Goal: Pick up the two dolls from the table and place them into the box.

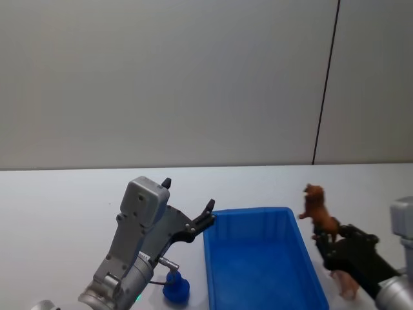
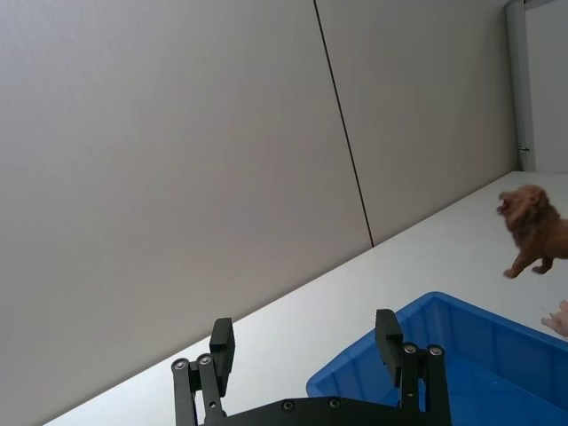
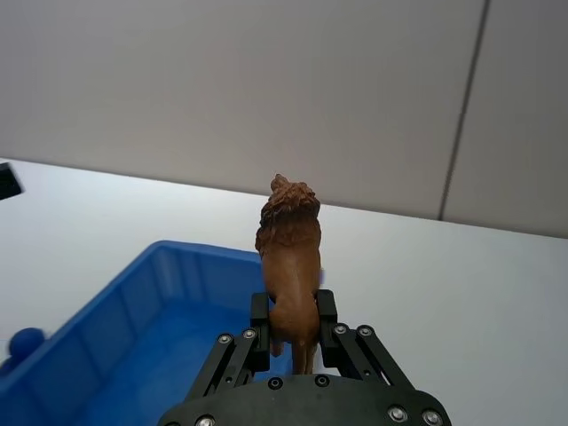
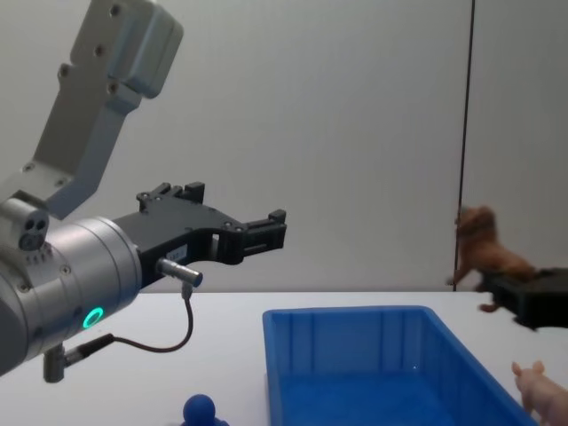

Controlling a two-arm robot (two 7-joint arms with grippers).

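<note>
On your left, you had the left gripper (image 2: 303,330) raised above the white table (image 1: 64,206), its arm reaching in from the near left corner. Its two black fingers (image 2: 222,342) were spread wide apart with only open air between them, and they pointed toward the box's far left corner. Below that arm, a small dark blue knob-shaped object (image 1: 175,287) sat on the table, just beside the box's left wall near the front.

In the middle, the box (image 1: 251,211) stood on the table with its long side running away from you. In the head view its blue floor looked bare.

To the right, your right gripper (image 3: 293,311) was pinching the brown doll (image 3: 288,257) by its hindquarters, with a finger pressed against each flank. The doll was lifted clear of the table and higher than the box's rim, with its shaggy head pointing up and away from you. It hung close to the box's right wall, toward the far right corner; you could not tell whether it was over the rim or just outside it.

The pink doll (image 4: 546,390) was on the table just outside the box's right wall, toward the near end. It sat below the right gripper, which partly hid it in the head view.
</note>
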